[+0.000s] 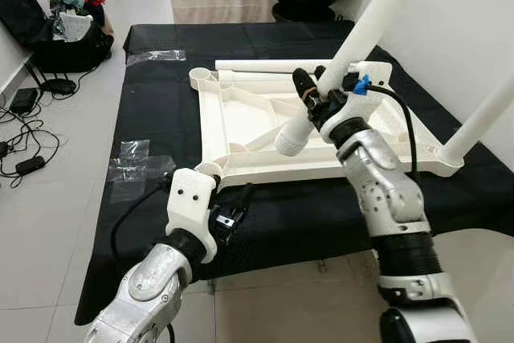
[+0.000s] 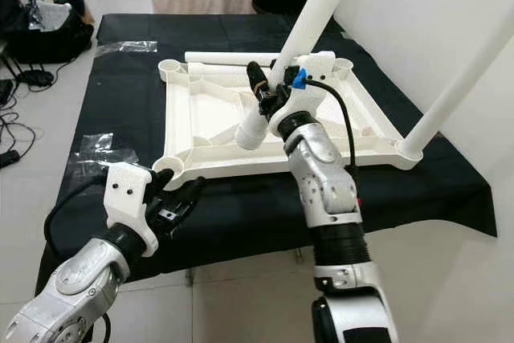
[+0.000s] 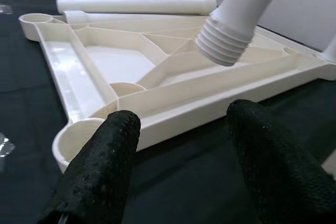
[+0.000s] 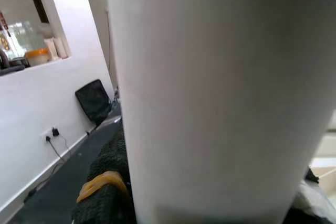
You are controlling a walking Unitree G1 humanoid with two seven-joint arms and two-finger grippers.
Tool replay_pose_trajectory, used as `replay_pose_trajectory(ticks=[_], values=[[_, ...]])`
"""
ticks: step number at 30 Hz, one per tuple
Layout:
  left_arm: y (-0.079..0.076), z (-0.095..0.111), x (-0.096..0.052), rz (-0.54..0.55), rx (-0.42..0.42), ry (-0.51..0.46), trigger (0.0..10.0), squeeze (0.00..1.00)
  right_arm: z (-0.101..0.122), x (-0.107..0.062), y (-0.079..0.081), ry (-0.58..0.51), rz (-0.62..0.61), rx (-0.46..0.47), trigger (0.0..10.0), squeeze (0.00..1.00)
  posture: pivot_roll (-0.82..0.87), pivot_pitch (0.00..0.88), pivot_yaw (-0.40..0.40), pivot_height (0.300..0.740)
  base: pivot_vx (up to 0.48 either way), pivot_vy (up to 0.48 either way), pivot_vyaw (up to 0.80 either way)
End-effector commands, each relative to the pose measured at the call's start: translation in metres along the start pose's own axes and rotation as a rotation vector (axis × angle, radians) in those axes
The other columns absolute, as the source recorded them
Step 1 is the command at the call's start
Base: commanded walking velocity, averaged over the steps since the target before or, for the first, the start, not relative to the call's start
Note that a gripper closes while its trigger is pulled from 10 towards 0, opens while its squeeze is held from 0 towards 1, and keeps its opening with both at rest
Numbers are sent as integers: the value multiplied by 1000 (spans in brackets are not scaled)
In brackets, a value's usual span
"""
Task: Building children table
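A white tabletop (image 1: 241,118) lies upside down on a black cloth. My right gripper (image 1: 317,98) is shut on a white table leg (image 1: 377,14), holding it tilted above the tabletop's middle; its threaded end (image 3: 223,43) hangs free over the ribs. My left gripper (image 1: 231,213) rests open just off the near-left corner socket (image 3: 79,137), its black fingers (image 3: 105,150) spread with nothing between them. A second leg (image 1: 482,118) stands in the near-right corner, leaning up to the right. A third leg (image 1: 265,64) lies along the tabletop's far edge.
The black cloth (image 1: 161,102) covers a low platform with tiled floor in front. Clear plastic wrap (image 1: 132,162) lies at its left edge. A black bag (image 1: 48,30) and cables (image 1: 24,134) sit on the floor to the left. A white wall (image 1: 458,30) stands close on the right.
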State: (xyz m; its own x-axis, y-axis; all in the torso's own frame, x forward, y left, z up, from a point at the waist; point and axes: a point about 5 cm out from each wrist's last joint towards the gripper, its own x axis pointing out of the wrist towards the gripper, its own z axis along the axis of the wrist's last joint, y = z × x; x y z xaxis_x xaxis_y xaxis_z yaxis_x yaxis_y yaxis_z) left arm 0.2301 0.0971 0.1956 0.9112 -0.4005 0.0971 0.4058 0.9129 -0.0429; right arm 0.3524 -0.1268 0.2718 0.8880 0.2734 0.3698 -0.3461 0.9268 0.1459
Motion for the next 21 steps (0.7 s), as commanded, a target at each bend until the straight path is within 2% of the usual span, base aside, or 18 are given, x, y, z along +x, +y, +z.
replay_pose_trajectory(ticks=[1, 7, 9, 21], values=[[4, -3, 1, 36, 19, 8, 10000, 0, 9, -2, 0, -60, -10, -34, 10000, 0, 71, 86, -93, 740, 0, 0, 0], [8, -6, 2, 77, 50, 8, 10000, 0, 6, -8, 11, -65, 33, -104, 10000, 0, 67, 84, -99, 740, 0, 0, 0], [5, -7, 1, 80, 54, 3, 10000, 0, 2, -12, 13, -48, 39, -144, 10000, 0, 65, 84, -100, 740, 0, 0, 800], [-1, -6, 3, 97, 55, -13, 10000, 0, -4, -14, 11, -24, 0, -171, 10000, 0, 62, 75, -108, 740, 0, 0, 800]])
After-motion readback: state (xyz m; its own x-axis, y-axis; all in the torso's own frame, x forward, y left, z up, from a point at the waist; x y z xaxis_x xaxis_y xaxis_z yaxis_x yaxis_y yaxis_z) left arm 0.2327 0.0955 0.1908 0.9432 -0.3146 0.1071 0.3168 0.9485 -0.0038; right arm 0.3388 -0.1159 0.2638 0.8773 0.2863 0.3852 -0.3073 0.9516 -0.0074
